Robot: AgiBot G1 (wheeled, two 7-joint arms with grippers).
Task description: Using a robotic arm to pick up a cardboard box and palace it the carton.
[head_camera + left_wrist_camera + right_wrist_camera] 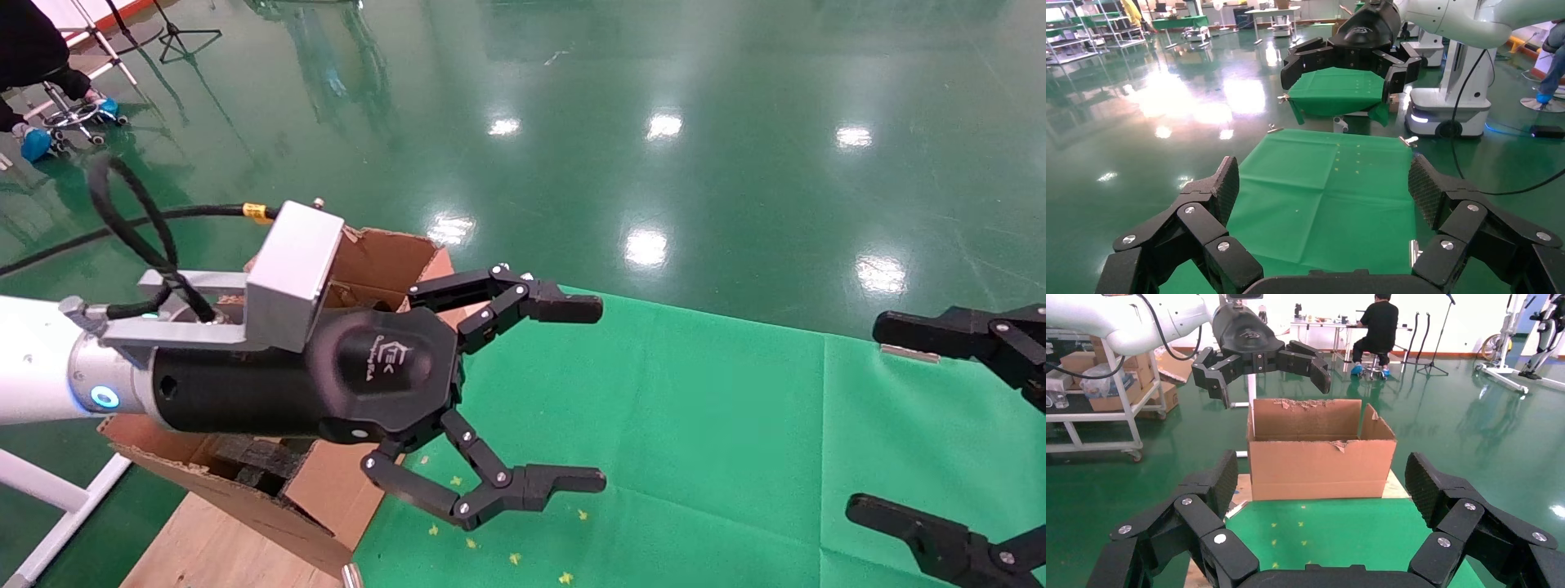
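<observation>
**Both grippers spread and empty; carton sits at the cloth's left end**

I cannot find the small cardboard box in any of my three views, so I cannot say where it is. What I do see of the task is the carton (384, 261): it stands open-topped with ragged flap edges on a pale board, touching the left end of the green cloth (695, 425). Dark foam shows inside it at the near corner.

The left gripper (584, 392), on the robotic arm (33, 371) with its blue ring lit, hangs just above the carton's cloth-side wall and reaches out over the cloth. Its fingers (564, 309) are spread wide and hold nothing. From the right wrist camera I see that same gripper (1269, 370) hovering above the carton (1321, 459), over its rim and apart from it.

The right gripper (866, 416) is well away from the carton, at the cloth's far end on my right side. Its jaws are also released, spread wide with nothing between them; the left wrist camera shows it (1346, 67) hanging above the cloth (1321, 184).

Small yellow specks (515, 558) lie on the cloth near the carton. Beyond the carton, across the glossy green floor (654, 122), a person in black (1376, 324) sits at a desk.
</observation>
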